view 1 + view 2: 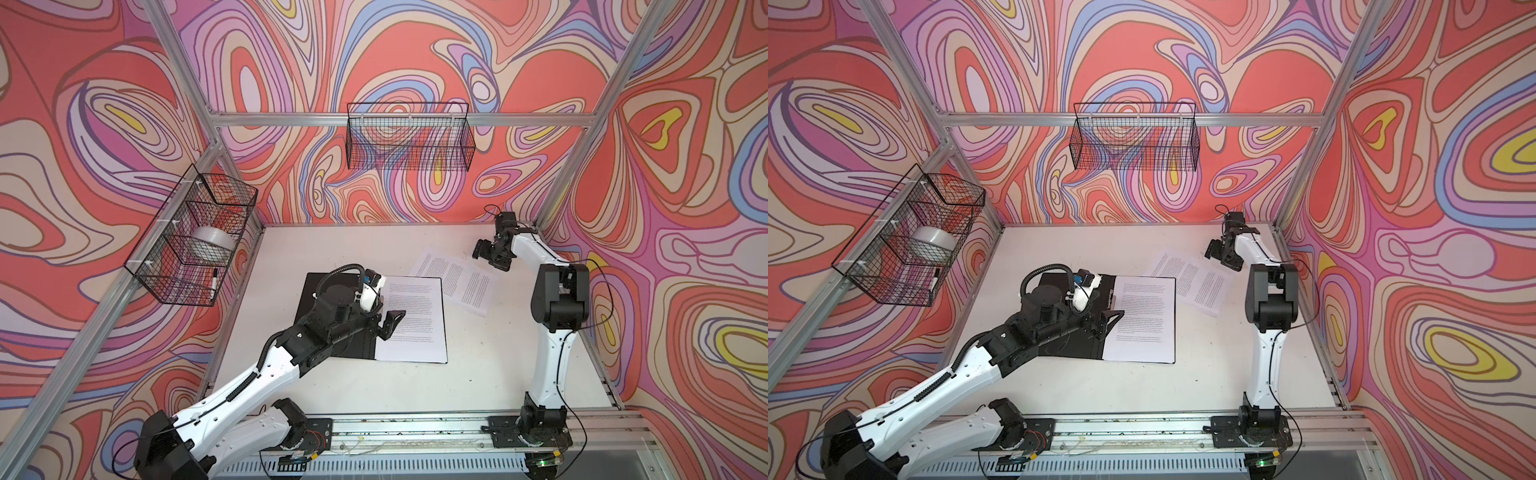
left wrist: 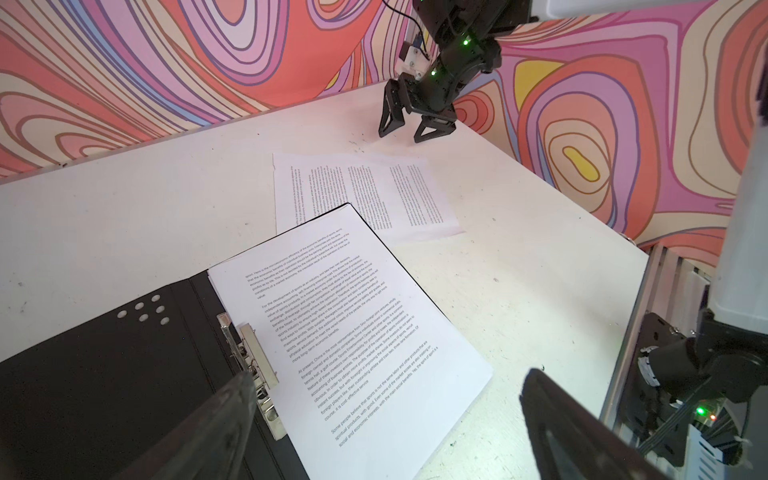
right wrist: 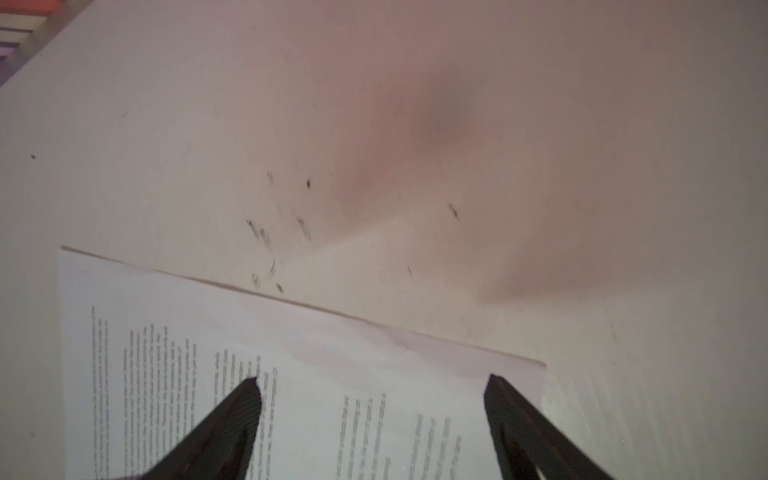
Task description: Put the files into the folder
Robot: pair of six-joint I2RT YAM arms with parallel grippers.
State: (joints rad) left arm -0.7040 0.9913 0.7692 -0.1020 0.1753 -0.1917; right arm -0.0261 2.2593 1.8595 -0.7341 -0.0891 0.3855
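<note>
Front strip of table (image 1: 415, 386): bare, free passage | back left: open to the wall | middle: flat open folder (image 1: 305, 303) under the left arm (image 1: 270, 361), blocked | back right: loose sheets (image 1: 453, 278), right gripper (image 2: 409, 129) hovering at their far edge.

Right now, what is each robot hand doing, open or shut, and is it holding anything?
Left hand: open, holding nothing.
Right hand: open, holding nothing, by the loose sheets.

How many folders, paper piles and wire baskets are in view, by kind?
Folder: 1
Paper piles: 2 (one on the folder, one loose)
Wire baskets: 2
Total: 5
</note>
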